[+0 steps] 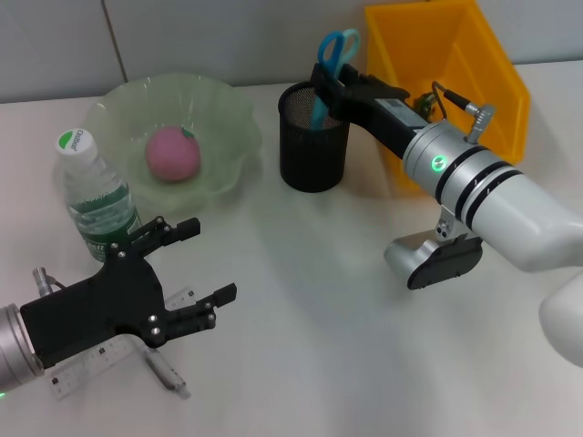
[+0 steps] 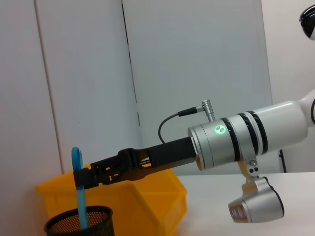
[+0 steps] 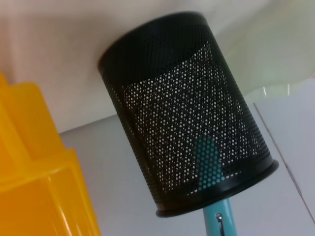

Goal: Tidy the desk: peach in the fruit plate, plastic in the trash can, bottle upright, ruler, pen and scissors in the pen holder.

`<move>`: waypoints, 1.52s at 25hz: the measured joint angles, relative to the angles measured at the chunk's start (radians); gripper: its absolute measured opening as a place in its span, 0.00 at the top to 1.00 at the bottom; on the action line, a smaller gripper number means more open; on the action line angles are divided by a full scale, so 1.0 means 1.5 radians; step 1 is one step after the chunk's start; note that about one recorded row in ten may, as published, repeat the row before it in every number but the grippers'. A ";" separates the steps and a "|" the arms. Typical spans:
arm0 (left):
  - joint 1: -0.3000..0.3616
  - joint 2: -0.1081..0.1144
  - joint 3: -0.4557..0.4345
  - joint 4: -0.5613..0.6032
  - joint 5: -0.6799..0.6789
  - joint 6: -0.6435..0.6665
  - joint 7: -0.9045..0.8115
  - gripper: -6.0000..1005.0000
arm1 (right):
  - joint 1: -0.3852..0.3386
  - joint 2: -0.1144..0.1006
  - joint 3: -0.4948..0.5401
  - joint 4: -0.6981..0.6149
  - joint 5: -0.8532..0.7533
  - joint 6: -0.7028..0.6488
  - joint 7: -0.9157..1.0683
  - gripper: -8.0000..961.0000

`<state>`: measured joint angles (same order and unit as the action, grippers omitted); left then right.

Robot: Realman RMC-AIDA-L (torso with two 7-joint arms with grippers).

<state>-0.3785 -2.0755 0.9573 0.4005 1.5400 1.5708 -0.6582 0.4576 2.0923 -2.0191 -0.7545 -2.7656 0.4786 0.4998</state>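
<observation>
My right gripper (image 1: pixel 326 84) is opening around the scissors (image 1: pixel 333 56), just above the black mesh pen holder (image 1: pixel 312 138). The blue blade cover points down inside the cup and the ring handles stick out above. The left wrist view shows the same gripper at the scissors (image 2: pixel 78 194). Through the mesh of the pen holder (image 3: pixel 187 123) the scissors' tip (image 3: pixel 205 164) shows. The peach (image 1: pixel 173 153) lies in the fruit plate (image 1: pixel 228 114). Beside it the bottle (image 1: pixel 96 196) stands upright. My left gripper (image 1: pixel 205 264) is open above the ruler (image 1: pixel 86 367) and pen (image 1: pixel 168 371).
The yellow trash can (image 1: pixel 496 86) stands at the back right, behind my right arm, with a small dark-green scrap (image 1: pixel 424 103) inside. The white desk (image 1: pixel 310 319) stretches between the two arms.
</observation>
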 joint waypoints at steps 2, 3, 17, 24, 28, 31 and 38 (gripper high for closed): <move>0.001 0.000 0.000 0.000 -0.001 0.000 0.000 0.20 | -0.002 0.000 -0.005 -0.004 0.010 0.003 -0.006 0.63; 0.002 0.000 0.000 0.000 -0.001 0.001 0.001 0.20 | -0.003 0.000 -0.007 -0.005 0.012 0.005 -0.007 0.62; 0.004 0.001 -0.003 0.000 -0.003 0.010 0.008 0.21 | -0.014 0.000 -0.027 -0.022 0.070 0.079 0.015 0.54; -0.001 0.001 -0.002 -0.014 -0.039 0.017 0.010 0.21 | -0.008 0.000 -0.032 -0.051 0.200 0.225 0.241 0.54; 0.000 0.000 0.001 -0.017 -0.056 0.018 0.010 0.21 | -0.005 -0.003 -0.018 -0.095 0.299 0.288 0.464 0.54; -0.001 -0.001 0.001 -0.028 -0.062 0.018 0.008 0.21 | -0.005 -0.003 -0.004 -0.131 0.361 0.319 0.637 0.54; -0.013 -0.002 0.000 -0.074 -0.083 0.010 0.035 0.21 | -0.048 -0.008 0.014 -0.217 0.440 0.277 1.078 0.54</move>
<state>-0.3977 -2.0788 0.9570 0.2897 1.4161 1.5864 -0.6063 0.3849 2.0797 -1.9985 -1.0802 -2.1058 0.8944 2.1167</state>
